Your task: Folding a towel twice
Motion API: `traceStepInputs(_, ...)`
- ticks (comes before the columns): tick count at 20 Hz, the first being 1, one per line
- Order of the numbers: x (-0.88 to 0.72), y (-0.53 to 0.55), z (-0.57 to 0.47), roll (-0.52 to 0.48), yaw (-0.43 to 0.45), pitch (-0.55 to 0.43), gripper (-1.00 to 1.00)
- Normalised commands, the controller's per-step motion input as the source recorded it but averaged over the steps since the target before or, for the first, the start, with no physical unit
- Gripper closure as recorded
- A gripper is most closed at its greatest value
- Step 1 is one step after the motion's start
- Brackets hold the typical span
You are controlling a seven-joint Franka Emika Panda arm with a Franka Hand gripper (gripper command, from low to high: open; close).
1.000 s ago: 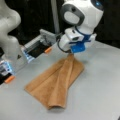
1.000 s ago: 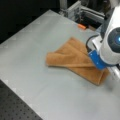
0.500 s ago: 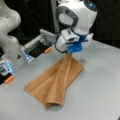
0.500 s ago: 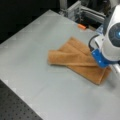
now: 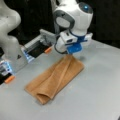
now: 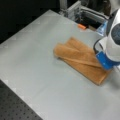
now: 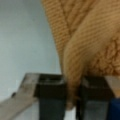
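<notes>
The orange-brown towel [image 5: 56, 77] lies on the grey table as a long folded strip, with one layer lapped over the other along its length; it shows in both front views [image 6: 80, 58]. My gripper [image 5: 70, 53] sits at the strip's far end and pinches a raised corner of the cloth. In the wrist view the gripper [image 7: 72, 92] has its two black fingers [image 7: 51, 97] closed on a bunched fold of towel [image 7: 87, 42]. In a front view the blue-tipped gripper [image 6: 105, 63] covers the strip's right end.
A grey table [image 5: 95, 95] carries the towel. A metal frame with an orange tab [image 5: 47, 50] stands at the back in a front view. A second white arm base [image 5: 11, 47] stands at the left. The frame and orange tab [image 6: 81, 26] also show at the top.
The gripper has come down a little with the towel corner, and the far end of the strip is still off the table.
</notes>
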Motion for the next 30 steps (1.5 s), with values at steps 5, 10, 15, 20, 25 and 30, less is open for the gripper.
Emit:
traceStepInputs(5,-0.5,-0.11,-0.03,0.189,-0.116,-0.245,1.0)
traceStepInputs(10,-0.48,-0.33,-0.05,0.215,0.029,-0.258,1.0)
traceStepInputs(15,-0.35,-0.5,-0.11,0.238,0.119,-0.269,-1.0)
traceStepInputs(20,-0.22,-0.35,-0.18,0.207,0.046,-0.272,-1.0)
traceStepInputs(25,-0.16,-0.05,-0.15,0.209,-0.043,-0.253,-1.0)
traceStepInputs(30,-0.12,0.14,-0.13,0.215,-0.091,-0.203,-1.0)
